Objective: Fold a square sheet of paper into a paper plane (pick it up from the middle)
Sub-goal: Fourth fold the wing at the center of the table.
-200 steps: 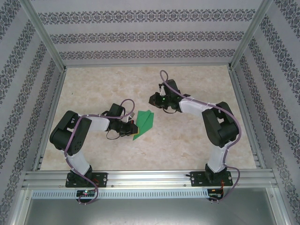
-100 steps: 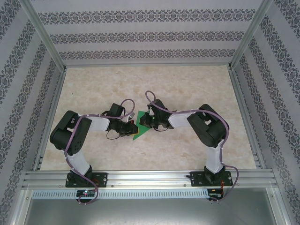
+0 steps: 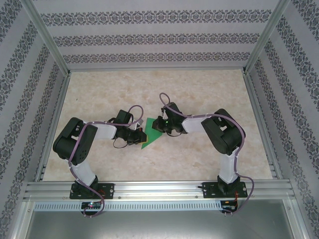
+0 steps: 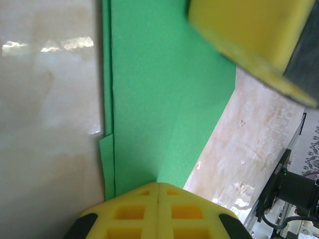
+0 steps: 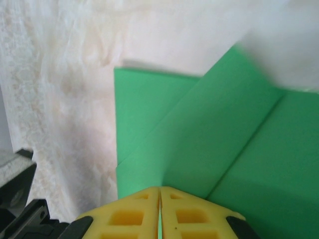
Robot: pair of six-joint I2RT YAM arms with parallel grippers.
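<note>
The green sheet of paper (image 3: 148, 140), folded into a pointed shape with layered flaps, lies flat on the beige table between the two arms. My left gripper (image 3: 139, 135) is shut, its yellow fingertips resting at the paper's left edge, where a crease runs out from under them across the paper (image 4: 164, 99). My right gripper (image 3: 157, 129) is shut too and sits low over the paper's upper right part. In the right wrist view its tips (image 5: 159, 189) touch overlapping flaps of the paper (image 5: 209, 139). A yellow pad (image 4: 249, 35) of the right gripper shows in the left wrist view.
Patterned walls (image 3: 149, 37) and aluminium posts (image 3: 47, 40) box in the table. A metal rail (image 3: 159, 189) carrying both arm bases runs along the near edge. Bare beige tabletop (image 3: 209, 94) lies behind and to the right of the paper.
The right arm has swung from the back of the table down and left onto the paper, its gripper shut throughout. The left gripper and the paper have stayed put.
</note>
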